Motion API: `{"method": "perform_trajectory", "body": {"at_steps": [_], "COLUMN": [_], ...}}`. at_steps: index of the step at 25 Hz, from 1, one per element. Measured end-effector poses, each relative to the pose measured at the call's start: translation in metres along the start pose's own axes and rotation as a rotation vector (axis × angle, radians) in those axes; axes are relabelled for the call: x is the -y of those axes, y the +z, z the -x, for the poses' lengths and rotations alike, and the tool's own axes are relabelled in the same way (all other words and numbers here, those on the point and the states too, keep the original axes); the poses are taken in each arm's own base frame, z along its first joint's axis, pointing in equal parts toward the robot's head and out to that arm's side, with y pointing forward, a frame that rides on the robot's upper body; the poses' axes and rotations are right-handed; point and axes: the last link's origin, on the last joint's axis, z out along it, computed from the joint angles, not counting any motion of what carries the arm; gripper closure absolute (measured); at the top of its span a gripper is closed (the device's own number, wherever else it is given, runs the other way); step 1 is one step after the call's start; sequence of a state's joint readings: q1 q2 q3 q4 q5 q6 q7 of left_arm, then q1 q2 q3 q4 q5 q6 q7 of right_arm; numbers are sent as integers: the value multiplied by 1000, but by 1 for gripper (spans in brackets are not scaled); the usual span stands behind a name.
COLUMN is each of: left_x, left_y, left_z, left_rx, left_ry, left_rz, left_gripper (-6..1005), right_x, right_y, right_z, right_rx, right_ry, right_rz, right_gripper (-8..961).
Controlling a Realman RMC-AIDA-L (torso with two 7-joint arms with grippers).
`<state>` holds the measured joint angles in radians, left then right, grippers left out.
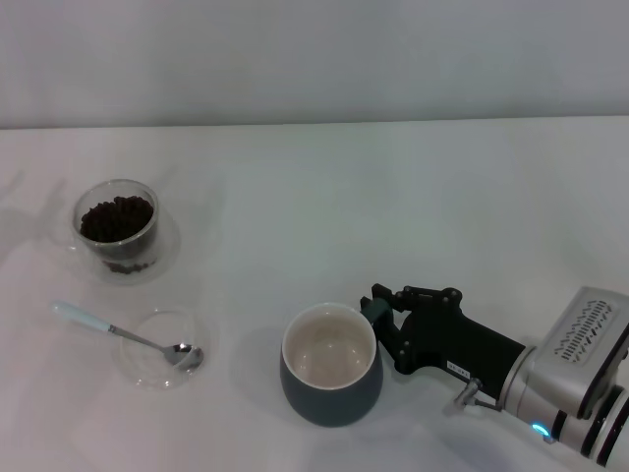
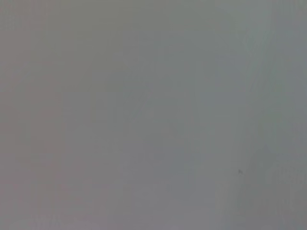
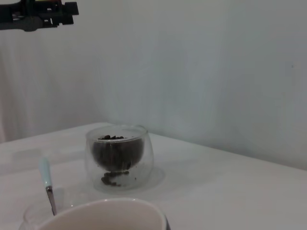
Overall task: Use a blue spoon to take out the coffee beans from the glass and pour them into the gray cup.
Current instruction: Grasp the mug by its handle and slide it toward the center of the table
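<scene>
The gray cup (image 1: 331, 366) stands at the front middle, cream inside and empty; its rim also shows in the right wrist view (image 3: 105, 213). My right gripper (image 1: 377, 313) is at the cup's right side, its fingers closed on the cup's handle. The glass (image 1: 118, 229) with the coffee beans (image 1: 116, 218) stands at the far left, and shows in the right wrist view (image 3: 119, 155). The blue spoon (image 1: 84, 319) lies in front of the glass, its metal bowl resting in a shallow clear dish (image 1: 147, 369). A dark part of my left gripper (image 3: 38, 14) hangs high above the table.
The white table (image 1: 393, 197) runs back to a pale wall. The left wrist view shows only a plain grey surface. The shallow dish sits between the glass and the table's front edge, left of the cup.
</scene>
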<state>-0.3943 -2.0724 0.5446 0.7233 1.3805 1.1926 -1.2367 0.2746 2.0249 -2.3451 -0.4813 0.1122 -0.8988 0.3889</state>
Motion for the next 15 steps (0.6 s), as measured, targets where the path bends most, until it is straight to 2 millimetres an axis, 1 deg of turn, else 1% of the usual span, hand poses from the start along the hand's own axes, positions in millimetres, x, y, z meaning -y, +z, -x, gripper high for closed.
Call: {"method": "perform_trajectory", "body": {"at_steps": [15], "left_x": [0], "left_y": [-4], "left_z": [1], "left_rx": [-7], "left_ry": [-8], "left_rz": [-2], "left_gripper": [351], "right_x": [3], "right_y": [-4], "right_z": [-8], "right_rx": [-41], "right_ry": [-5], "right_rz": [-13], "right_gripper": [778]}}
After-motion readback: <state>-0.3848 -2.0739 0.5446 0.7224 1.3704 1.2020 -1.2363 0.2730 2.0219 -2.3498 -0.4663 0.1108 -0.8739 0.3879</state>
